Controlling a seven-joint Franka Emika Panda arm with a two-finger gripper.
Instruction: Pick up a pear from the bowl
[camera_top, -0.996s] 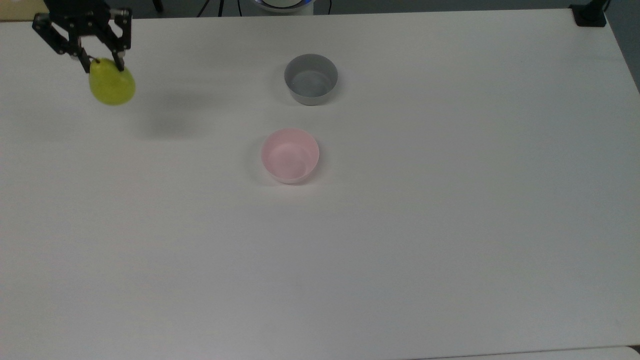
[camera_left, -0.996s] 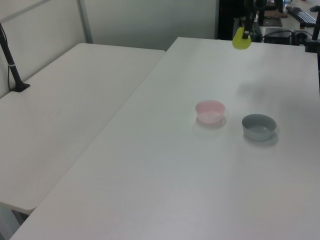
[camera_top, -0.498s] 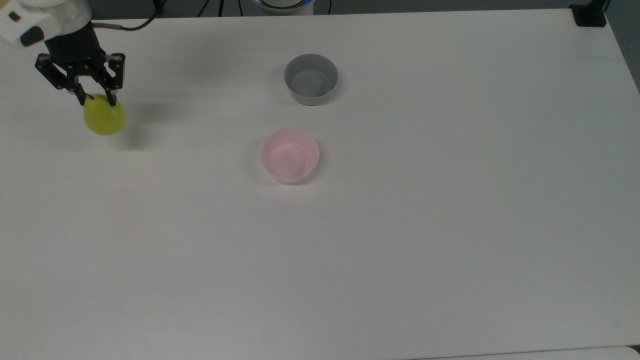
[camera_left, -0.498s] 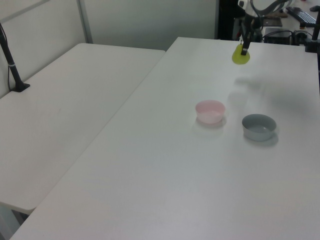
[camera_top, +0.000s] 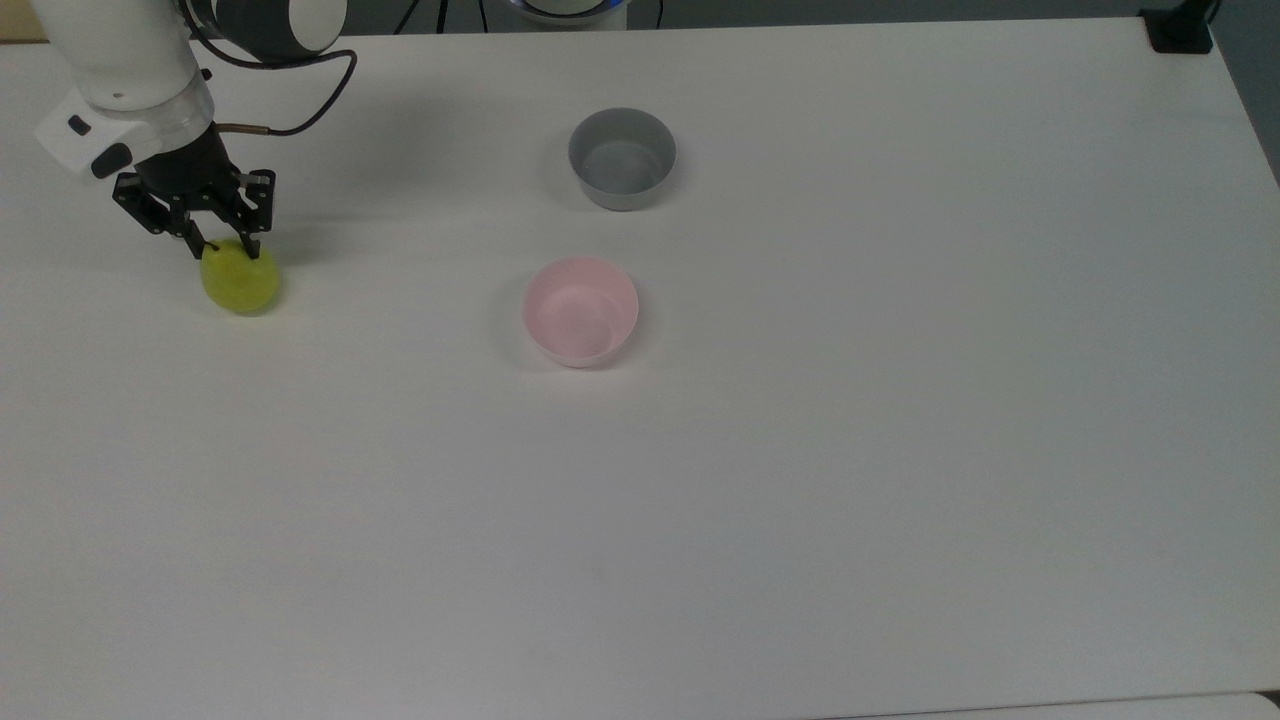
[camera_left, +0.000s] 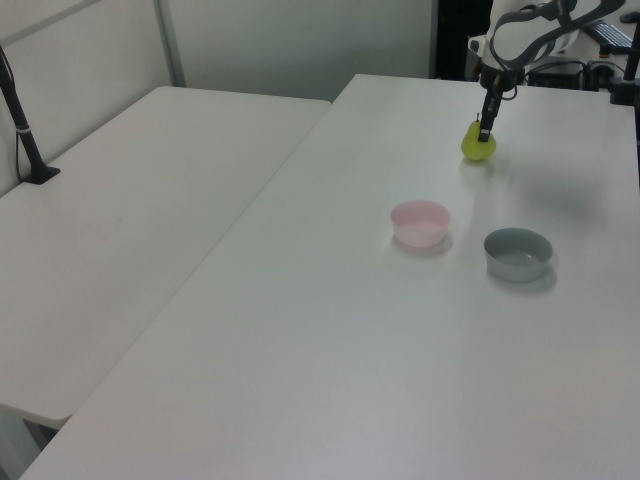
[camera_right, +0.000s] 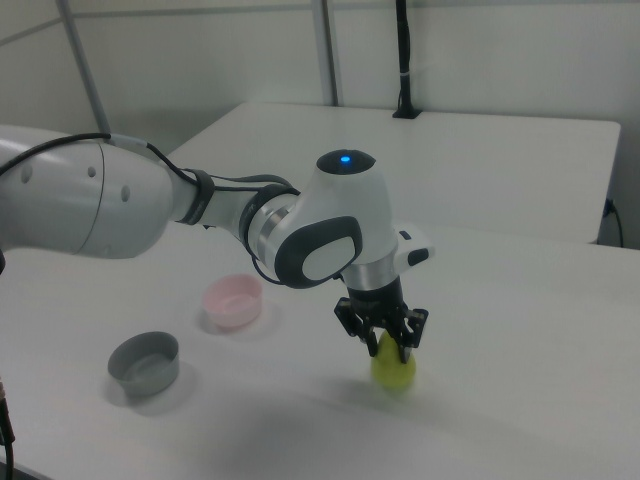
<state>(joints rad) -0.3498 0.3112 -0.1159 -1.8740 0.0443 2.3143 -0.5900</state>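
One pear (camera_top: 240, 283), two bowls (camera_top: 581, 310)

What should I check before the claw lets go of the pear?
1. Claw shut on the pear: ok, the fingers pinch its top in the top view and the right view.
2. Pear resting on the white table: cannot tell; it sits low with its shadow tight beneath, but contact is not certain.
3. Pear out of the pink bowl: ok, the bowl is empty and stands well to the top view's right of the pear.
4. Grey bowl away from the pear: ok, it is apart and empty.
5. Room around the pear if it rolls: ok, bare tabletop on all sides in the top view.
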